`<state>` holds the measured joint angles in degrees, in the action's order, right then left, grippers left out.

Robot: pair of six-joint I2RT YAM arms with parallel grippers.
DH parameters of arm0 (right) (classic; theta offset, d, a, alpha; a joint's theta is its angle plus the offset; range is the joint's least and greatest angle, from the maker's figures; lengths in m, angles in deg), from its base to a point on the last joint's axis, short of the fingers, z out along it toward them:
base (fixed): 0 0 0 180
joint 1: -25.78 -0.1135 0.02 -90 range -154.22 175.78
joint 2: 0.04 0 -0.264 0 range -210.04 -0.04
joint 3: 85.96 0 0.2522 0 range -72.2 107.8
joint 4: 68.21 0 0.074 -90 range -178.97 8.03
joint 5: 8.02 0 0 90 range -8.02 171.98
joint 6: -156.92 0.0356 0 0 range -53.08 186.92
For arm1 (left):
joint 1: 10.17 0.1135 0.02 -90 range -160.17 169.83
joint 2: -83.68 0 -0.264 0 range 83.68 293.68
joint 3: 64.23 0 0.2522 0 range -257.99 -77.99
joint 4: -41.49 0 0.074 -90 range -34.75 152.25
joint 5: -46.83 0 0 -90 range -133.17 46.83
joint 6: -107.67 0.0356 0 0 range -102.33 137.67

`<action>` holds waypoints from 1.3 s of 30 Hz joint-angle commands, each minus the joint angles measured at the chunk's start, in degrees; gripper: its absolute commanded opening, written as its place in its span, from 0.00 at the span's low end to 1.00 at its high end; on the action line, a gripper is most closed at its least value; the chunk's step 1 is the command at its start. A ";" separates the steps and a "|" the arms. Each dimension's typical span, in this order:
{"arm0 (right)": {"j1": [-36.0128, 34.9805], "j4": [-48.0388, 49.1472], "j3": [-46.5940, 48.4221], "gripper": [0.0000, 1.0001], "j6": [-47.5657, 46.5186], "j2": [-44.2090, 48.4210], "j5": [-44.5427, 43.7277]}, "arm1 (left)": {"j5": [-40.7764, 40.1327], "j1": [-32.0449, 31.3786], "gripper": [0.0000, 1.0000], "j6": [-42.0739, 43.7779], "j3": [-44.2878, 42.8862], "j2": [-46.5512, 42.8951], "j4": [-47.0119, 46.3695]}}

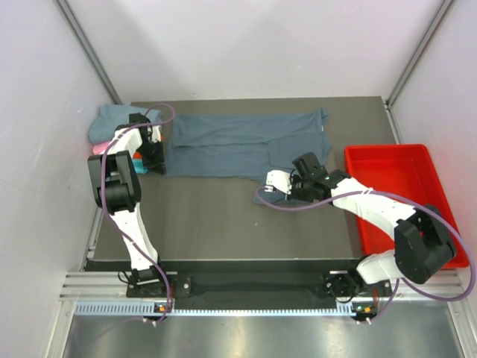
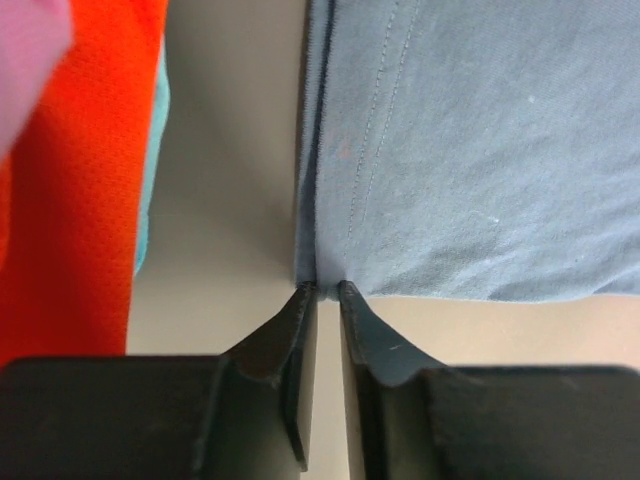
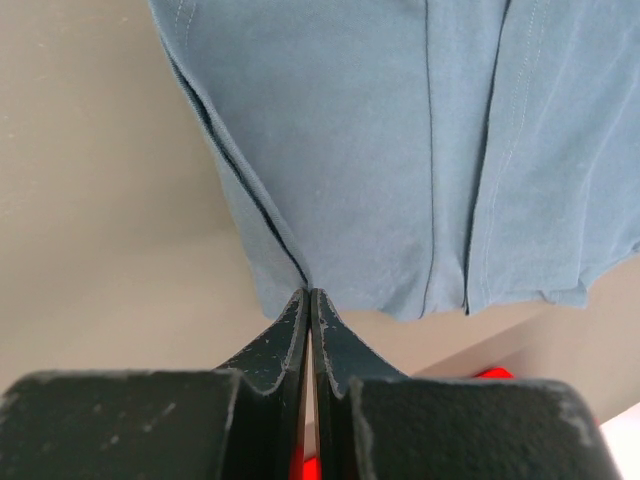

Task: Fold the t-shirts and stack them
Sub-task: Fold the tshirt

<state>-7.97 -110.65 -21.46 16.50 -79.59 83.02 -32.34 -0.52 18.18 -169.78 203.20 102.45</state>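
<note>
Hands at the blue-grey t-shirt (image 1: 238, 142), spread on the counter (image 1: 209, 224); fold unfinished.
We note the right hand (image 3: 310, 292) pinching its lower hem and the left hand (image 2: 322, 288) nearly pressed together at its left edge, grip unclear; stacking on the folded t-shirts (image 1: 108, 123), upper left, remains.

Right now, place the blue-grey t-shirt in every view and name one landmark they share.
Top external: blue-grey t-shirt spread across the far middle of the table.
Left wrist: upper right, its corner at the left pincer.
Right wrist: upper centre and right, its edge at the right pincer.
Shared landmark: the bare table beside it.
</note>
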 commanded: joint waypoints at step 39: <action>10.73 -0.58 17.10 0.00 7.00 5.02 -5.61 | 10.00 0.19 0.00 3.35 4.61 -19.42 6.06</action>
<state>1.88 -113.21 -9.17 22.65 -73.76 78.52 -24.45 -0.49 20.00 -161.67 185.43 106.91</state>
